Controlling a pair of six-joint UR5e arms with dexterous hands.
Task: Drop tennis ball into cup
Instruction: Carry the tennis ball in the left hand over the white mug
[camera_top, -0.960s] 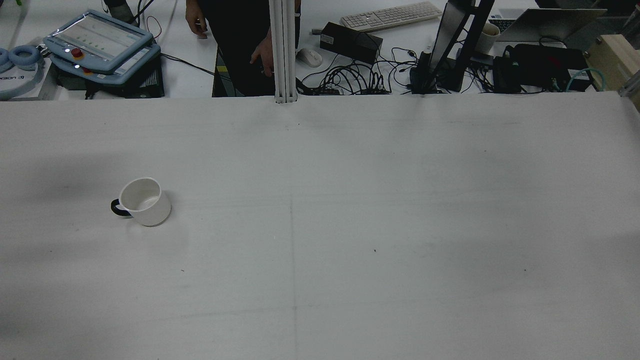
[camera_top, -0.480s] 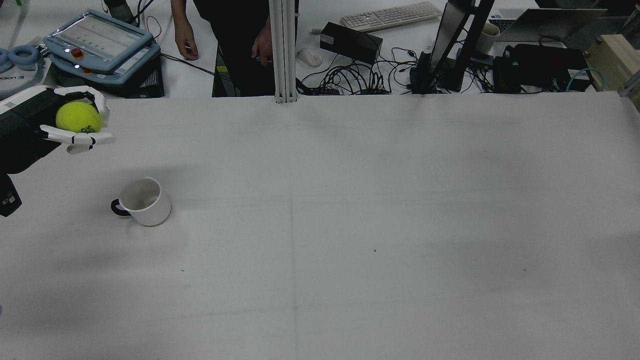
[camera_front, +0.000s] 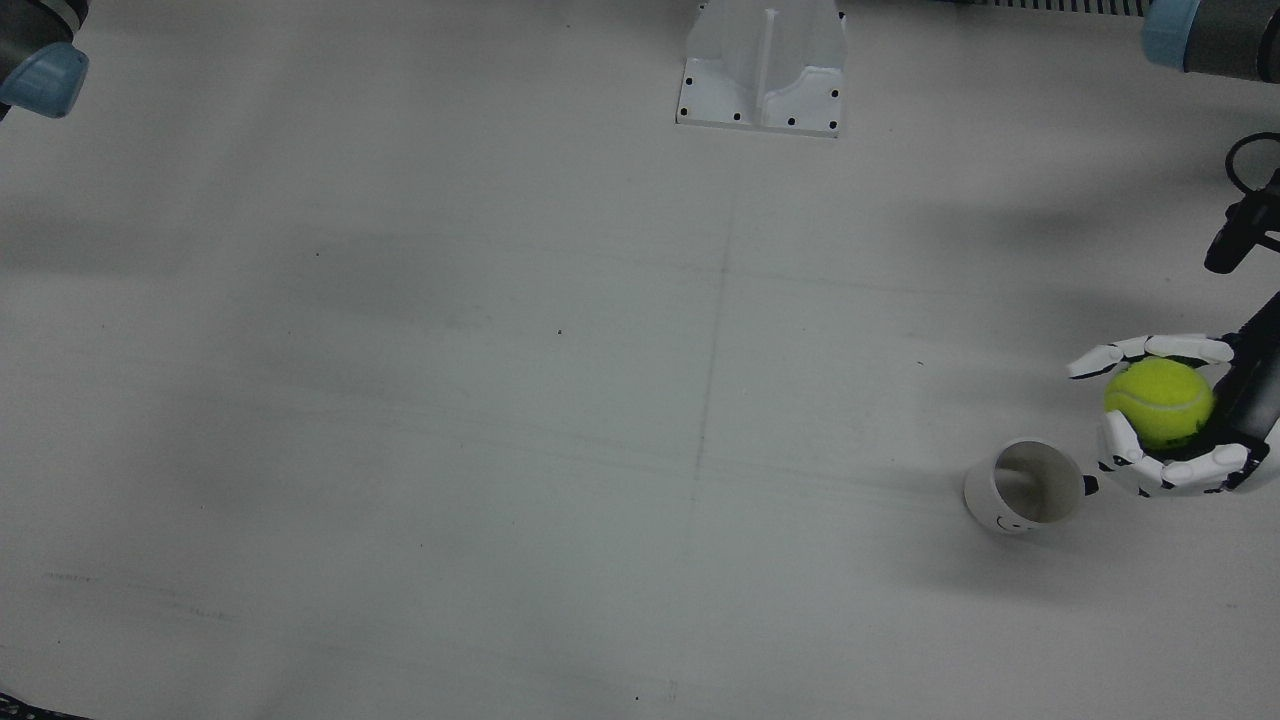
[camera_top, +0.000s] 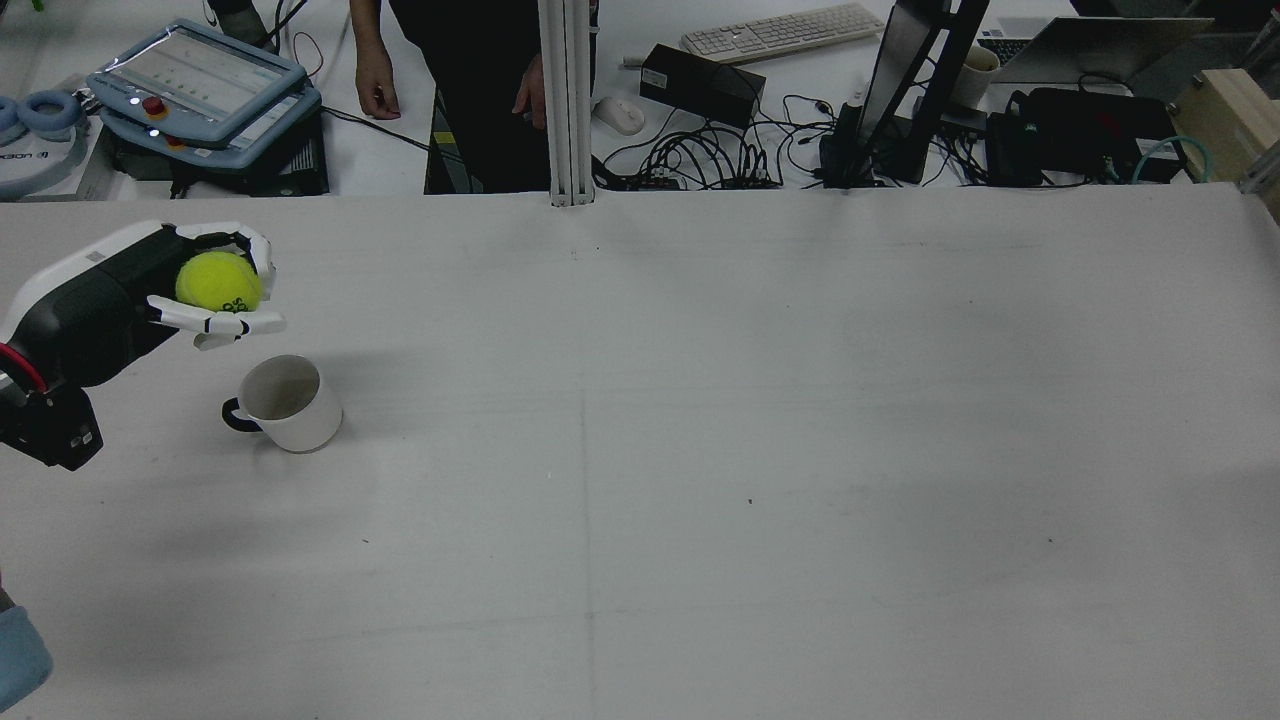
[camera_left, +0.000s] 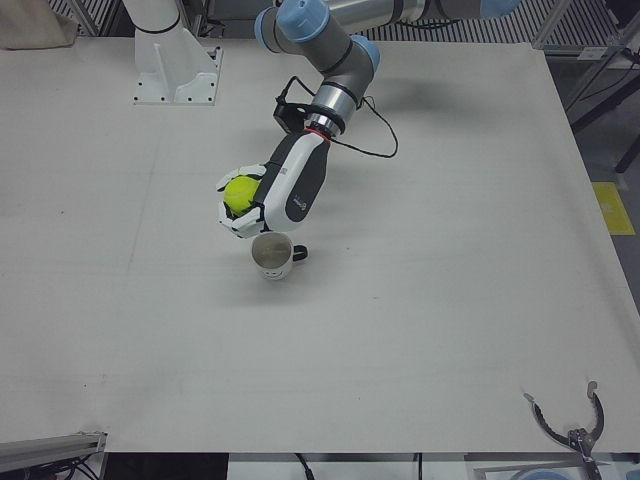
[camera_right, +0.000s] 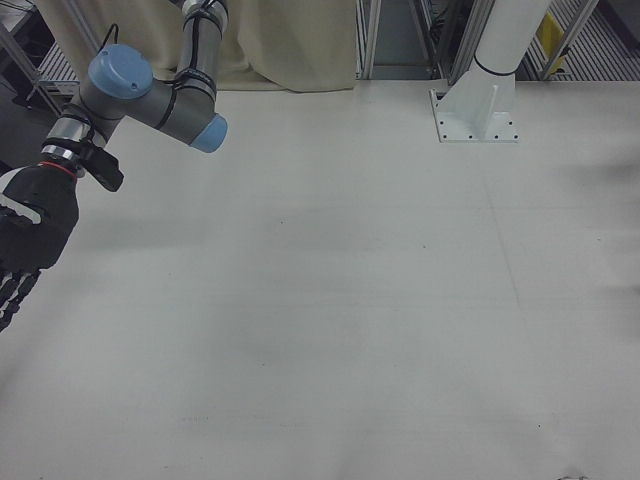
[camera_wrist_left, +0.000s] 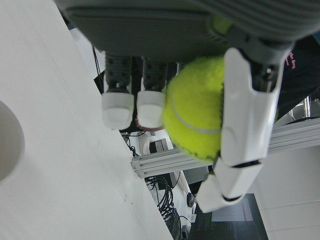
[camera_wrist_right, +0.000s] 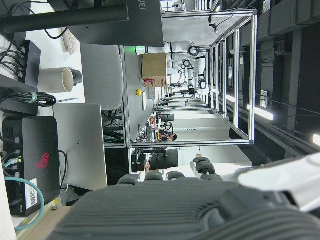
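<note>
A yellow tennis ball (camera_top: 219, 281) sits in my left hand (camera_top: 120, 300), whose white fingers (camera_front: 1150, 350) curl around it. The hand hovers above the table just beyond and to the left of a white cup (camera_top: 290, 405) with a black handle, in the rear view. In the front view the ball (camera_front: 1160, 402) is up and to the right of the cup (camera_front: 1023, 487), which stands upright and empty. The left-front view shows the ball (camera_left: 240, 192) slightly above the cup (camera_left: 272, 257). My right hand (camera_right: 25, 235) is held up at the table's right side, fingers straight, holding nothing.
A white pedestal (camera_front: 762, 65) stands at the table's rear middle. Beyond the far edge are a teach pendant (camera_top: 200, 90), cables (camera_top: 700, 160), a keyboard (camera_top: 780, 30) and a person (camera_top: 450, 60) standing.
My left hand, absent a second ago, has come in from the left with the ball and moved right and down towards the cup. The cup has not moved.
</note>
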